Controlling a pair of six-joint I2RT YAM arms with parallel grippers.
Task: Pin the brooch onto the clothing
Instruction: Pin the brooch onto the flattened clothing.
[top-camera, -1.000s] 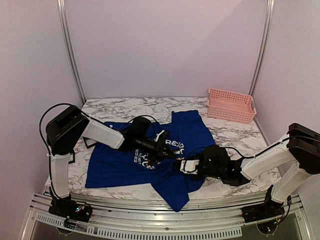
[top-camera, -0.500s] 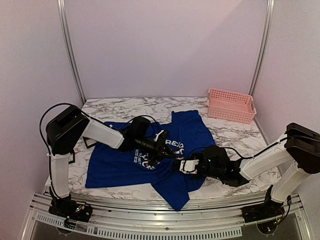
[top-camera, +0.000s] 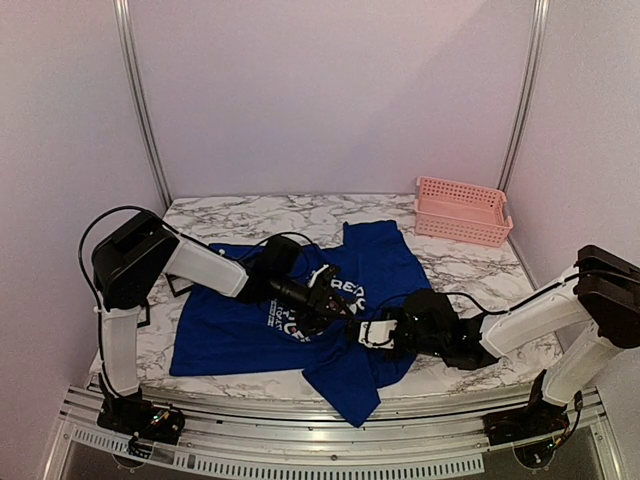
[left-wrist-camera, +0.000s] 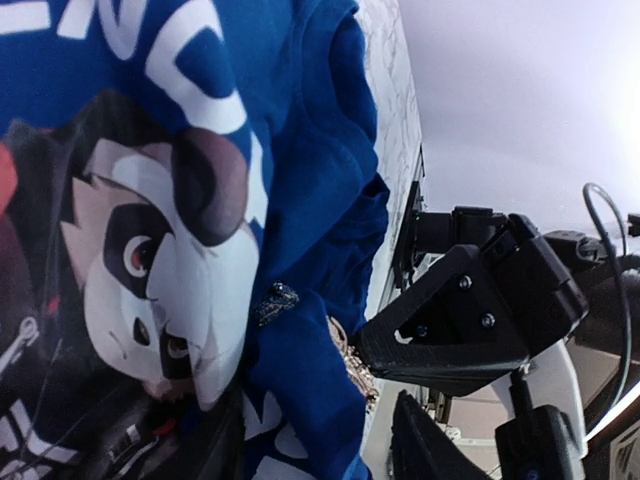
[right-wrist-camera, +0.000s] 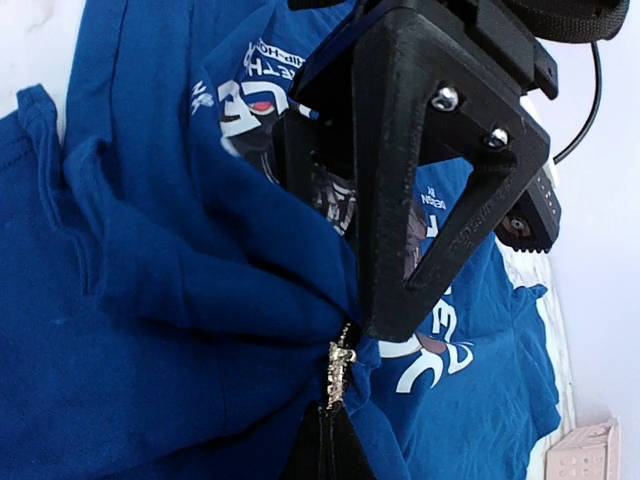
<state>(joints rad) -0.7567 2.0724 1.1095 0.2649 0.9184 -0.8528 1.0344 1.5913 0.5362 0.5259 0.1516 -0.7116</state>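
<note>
My right hand (right-wrist-camera: 326, 428) pinches brooch (right-wrist-camera: 340, 366) at T-shirt (right-wrist-camera: 150, 300) fold edge; my left hand (left-wrist-camera: 316, 425) opens by same fold beside panda print (left-wrist-camera: 150, 250).

A robot test booth; plain pale walls (top-camera: 330, 100), aluminium rails (top-camera: 140, 100), marble table (top-camera: 250, 212).

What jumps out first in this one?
A royal-blue T-shirt lies rumpled on the marble table, with the left gripper and right gripper meeting at its panda chest print. The right wrist view shows a small metallic brooch at a fabric fold, pinched in the right gripper's tips. A pink basket sits at the far right corner.
</note>
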